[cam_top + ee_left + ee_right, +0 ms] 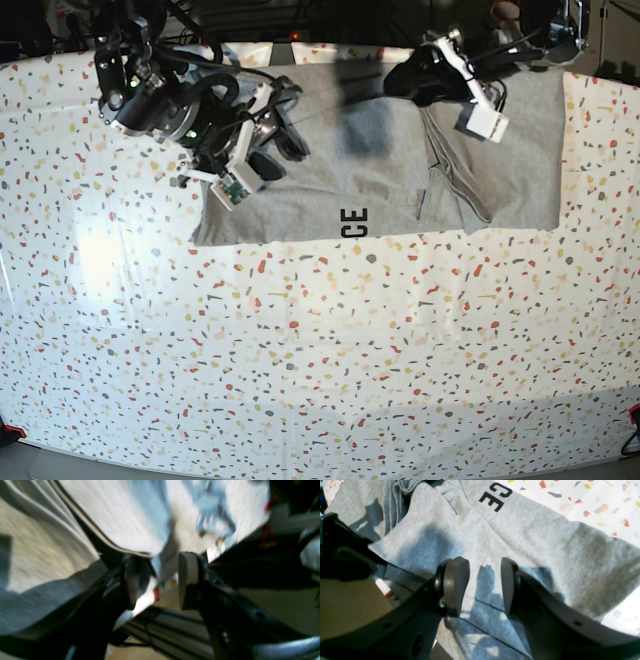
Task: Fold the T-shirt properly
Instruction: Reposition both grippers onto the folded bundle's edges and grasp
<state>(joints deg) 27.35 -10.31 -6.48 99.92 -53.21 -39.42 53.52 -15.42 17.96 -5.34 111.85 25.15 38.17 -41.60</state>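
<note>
The light grey T-shirt (380, 170) lies spread along the far side of the table, with a lengthwise fold ridge on its right half. Black letters "CE" (353, 222) show at its near hem and again in the right wrist view (495, 498). My right gripper (482, 587) hovers part open high over the shirt's left part (545, 545), nothing between its fingers. In the base view this right gripper (275, 152) is over the left sleeve area. My left gripper (397, 85) is at the shirt's far edge. Its wrist view is blurred, showing the left gripper (160, 582) with jaws apart beside grey cloth (50, 550).
A white speckled table cover (300, 350) spreads over the whole near side. The table's far edge (145, 602) runs right under the left gripper, with metal rails (175, 630) below it. Cables and dark equipment crowd the back behind both arms.
</note>
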